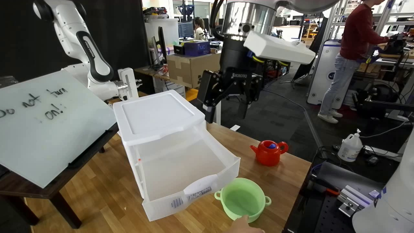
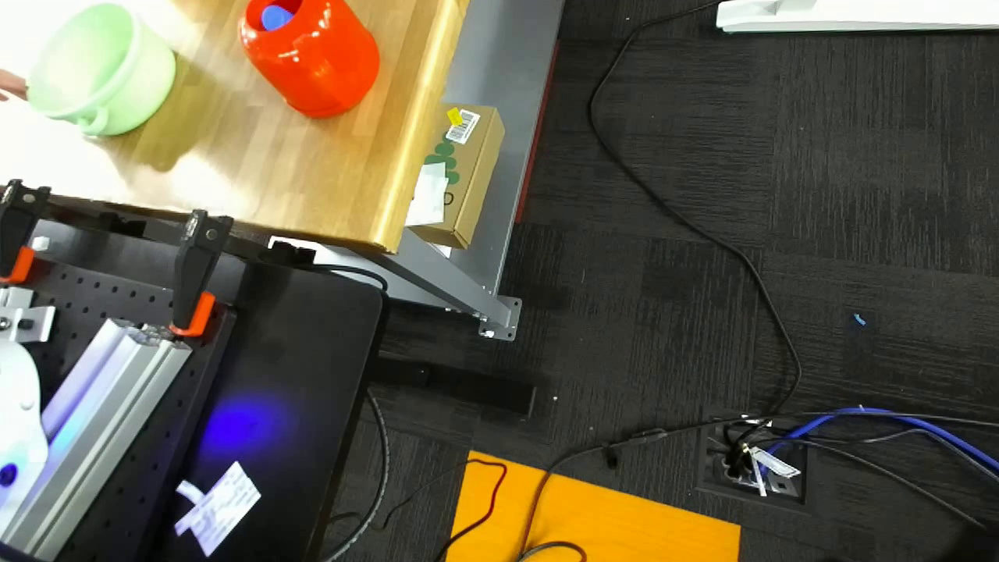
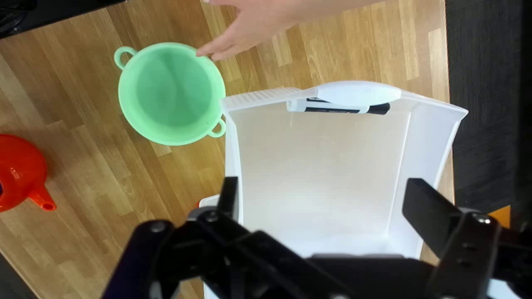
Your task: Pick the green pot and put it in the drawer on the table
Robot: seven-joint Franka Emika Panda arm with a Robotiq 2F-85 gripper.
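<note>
The light green pot (image 1: 241,199) stands upright on the wooden table (image 1: 110,194), close to a front corner of the drawer. It also shows in an exterior view (image 2: 101,70) and in the wrist view (image 3: 170,95), where it looks empty. A person's hand (image 3: 262,25) touches its rim. The white drawer (image 1: 190,199) is pulled out of its boxy unit (image 1: 158,113). In the wrist view the drawer (image 3: 316,166) lies below my jaws. My gripper (image 1: 226,114) is open with nothing between its fingers, high above the table; it also shows in the wrist view (image 3: 322,187).
A smaller red teapot-like pot (image 1: 267,153) stands beside the green pot. A marker-like item (image 3: 338,109) shows at the inside of the drawer's front wall. A white board (image 1: 55,123) with handwriting and a second robot arm (image 1: 93,58) are beyond the unit.
</note>
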